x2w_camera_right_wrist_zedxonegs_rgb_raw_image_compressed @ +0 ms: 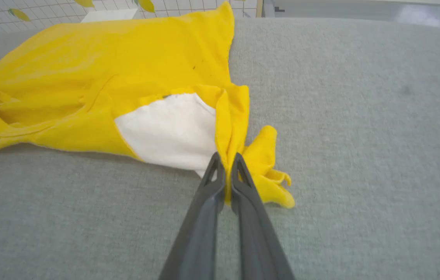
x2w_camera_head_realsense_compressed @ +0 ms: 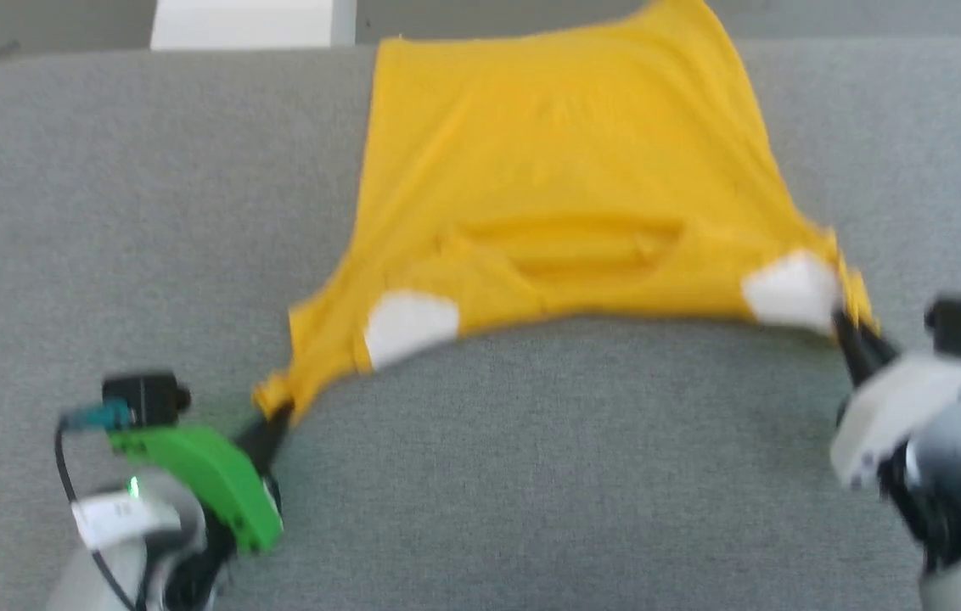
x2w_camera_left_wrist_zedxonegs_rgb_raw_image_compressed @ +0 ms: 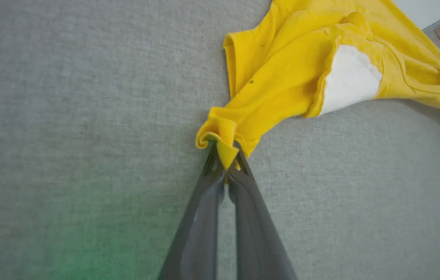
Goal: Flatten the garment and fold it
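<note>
a mustard-yellow t-shirt (x2w_camera_head_realsense_compressed: 557, 170) lies spread across a grey, felt-like tabletop (x2w_camera_head_realsense_compressed: 574, 475). its far hem reaches the tabletop's back edge, and its near edge is lifted in a shallow arch between two robot claws. the left claw (x2w_camera_head_realsense_compressed: 275, 417) is clamped together on a small bunched tip of fabric at the shirt's near left corner. the right claw (x2w_camera_head_realsense_compressed: 847, 329) is clamped on a gathered fold at the near right corner, just beside a white patch (x2w_camera_head_realsense_compressed: 790, 290). a second white patch (x2w_camera_head_realsense_compressed: 411, 327) sits near the left corner. the neck opening shows as a wrinkled slot in the middle and creases run across the body, so the shirt looks not yet flat. several things could go wrong from here. the left claw holds only a thin nub of cloth, so a hard outward pull could slip it free and drop that side in a heap. the right corner is bunched, with loose folds hanging past the fingers, so laying it down like this could trap crumpled fabric underneath. uneven pulling by the two arms could skew the shirt or drag its far hem off the back edge.
</note>
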Robot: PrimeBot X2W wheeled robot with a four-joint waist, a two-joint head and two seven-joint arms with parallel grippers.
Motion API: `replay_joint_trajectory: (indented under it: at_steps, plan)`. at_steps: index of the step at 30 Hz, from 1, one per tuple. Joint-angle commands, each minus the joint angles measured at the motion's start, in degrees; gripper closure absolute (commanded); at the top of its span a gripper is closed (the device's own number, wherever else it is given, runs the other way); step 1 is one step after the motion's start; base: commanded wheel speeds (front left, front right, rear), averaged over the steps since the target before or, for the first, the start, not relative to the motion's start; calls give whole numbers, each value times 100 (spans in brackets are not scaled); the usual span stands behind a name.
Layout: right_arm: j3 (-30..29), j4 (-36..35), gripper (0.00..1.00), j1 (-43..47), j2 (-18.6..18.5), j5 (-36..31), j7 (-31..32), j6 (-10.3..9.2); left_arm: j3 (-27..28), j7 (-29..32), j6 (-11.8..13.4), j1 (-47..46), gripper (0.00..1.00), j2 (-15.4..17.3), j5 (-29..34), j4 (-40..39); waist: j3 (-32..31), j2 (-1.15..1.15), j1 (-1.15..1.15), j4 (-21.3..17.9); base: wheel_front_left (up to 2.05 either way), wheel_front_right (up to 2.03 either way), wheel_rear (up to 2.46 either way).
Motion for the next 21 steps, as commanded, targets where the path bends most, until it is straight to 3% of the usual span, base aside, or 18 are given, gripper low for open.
replay_joint_trajectory:
  at_steps: [1, 11, 17, 21]
  plan:
    - [-113, -181, 100, 302, 104, 45, 114, -11, -12, 140, 100, 349, 100, 31, -85, -121, -369, 0, 1, 49, 0, 0, 0]
    - [-829, -1019, 100, 1826, 525, 168, 1012, -11, -61, 962, 724, 1927, 100, 113, -448, -1054, -764, 0, 1, 216, 0, 0, 0]
    - [-1133, -748, 100, 2441, 539, 271, 1921, -11, -68, 1052, 960, 2338, 100, 138, -432, -1120, -811, 0, 1, 296, 0, 0, 0]
    - [-1159, -438, 100, 2413, 540, 325, 1928, -11, -113, 897, 940, 2275, 100, 36, -388, -1003, -791, 0, 1, 321, 0, 0, 0]
